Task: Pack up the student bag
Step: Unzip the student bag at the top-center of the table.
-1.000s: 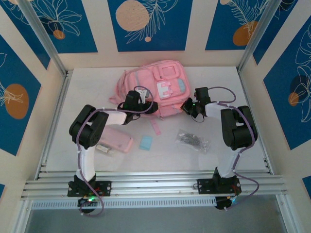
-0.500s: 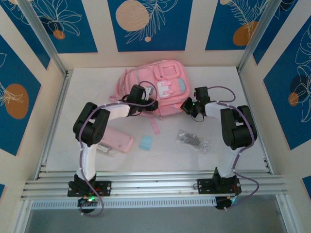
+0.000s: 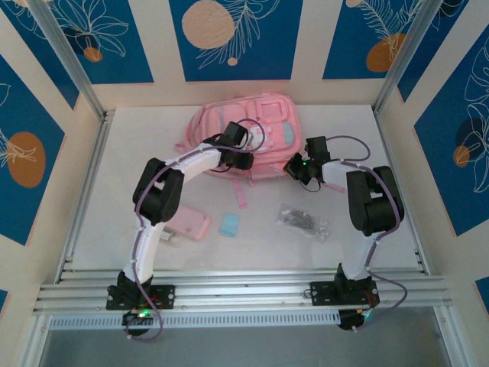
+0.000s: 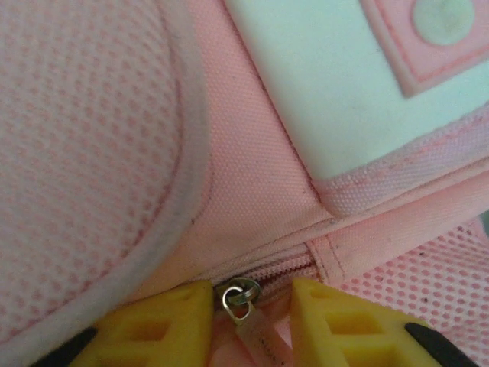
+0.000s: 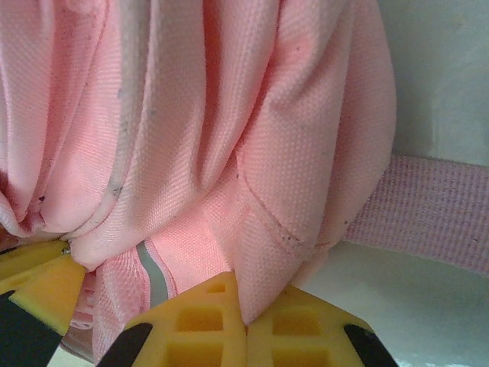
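The student bag (image 3: pixel 269 113) lies at the far middle of the bench (image 3: pixel 126 172), front face up, and both arms meet it. On the near side you see three loose things, well apart from the bag. They are a flat pink pencil case (image 3: pixel 192 224) partly under the left arm (image 3: pixel 157 200), a small pale-blue piece (image 3: pixel 229 224), and a clear packet with dark contents (image 3: pixel 303 220). A pink strap (image 3: pixel 243 197) trails from the bag's near edge onto the bench. Nothing lies between either wrist and the bag.

Compared with a second ago, the left arm has stretched out, and its wrist has moved from the bag's near edge up onto the front face. More of the pencil case is now covered. The right arm (image 3: pixel 370 200) and the loose items have not moved.

The left arm is extended in a long diagonal, and the right arm is folded with its wrist at the bag's right near corner.

In the left wrist view, the left jaws stand narrowly spread. The yellow fingertips (image 4: pixel 157 327) sit on either side of a metal zipper pull (image 4: pixel 239 293), just below the white patch (image 4: pixel 313 84), without clamping it. In the right wrist view, the right jaws are pressed together on a bunched fold of the bag's pink fabric.
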`<move>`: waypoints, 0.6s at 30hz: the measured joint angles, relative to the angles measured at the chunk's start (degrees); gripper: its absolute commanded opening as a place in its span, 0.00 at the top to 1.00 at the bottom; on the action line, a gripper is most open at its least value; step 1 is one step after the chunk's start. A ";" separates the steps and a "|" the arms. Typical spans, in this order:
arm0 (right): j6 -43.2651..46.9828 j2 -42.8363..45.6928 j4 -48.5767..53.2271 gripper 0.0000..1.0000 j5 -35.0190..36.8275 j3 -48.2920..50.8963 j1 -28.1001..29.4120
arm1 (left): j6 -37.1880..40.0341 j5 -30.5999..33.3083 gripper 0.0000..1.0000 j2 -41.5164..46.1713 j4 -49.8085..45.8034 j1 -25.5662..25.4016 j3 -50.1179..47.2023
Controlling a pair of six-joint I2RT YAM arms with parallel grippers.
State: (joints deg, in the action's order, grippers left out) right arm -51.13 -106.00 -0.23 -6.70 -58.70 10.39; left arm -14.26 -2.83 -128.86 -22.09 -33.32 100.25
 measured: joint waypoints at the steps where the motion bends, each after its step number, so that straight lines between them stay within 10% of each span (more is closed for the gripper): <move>1: 0.00 0.02 0.00 1.00 0.00 0.00 0.00 | 0.33 0.70 0.76 0.00 -0.35 -0.09 0.11; 10: -0.02 0.02 -0.02 1.00 -0.02 0.02 -0.02 | 2.01 2.45 0.61 -2.19 -7.17 -0.46 5.25; 18: 0.00 0.02 0.00 1.00 -0.07 0.00 0.00 | 2.58 2.64 0.93 -2.14 -9.55 -0.59 5.66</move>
State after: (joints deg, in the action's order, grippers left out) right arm -51.13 -105.97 -0.23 -6.76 -58.70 10.39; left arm -11.68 -0.19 -131.00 -31.64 -33.91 105.91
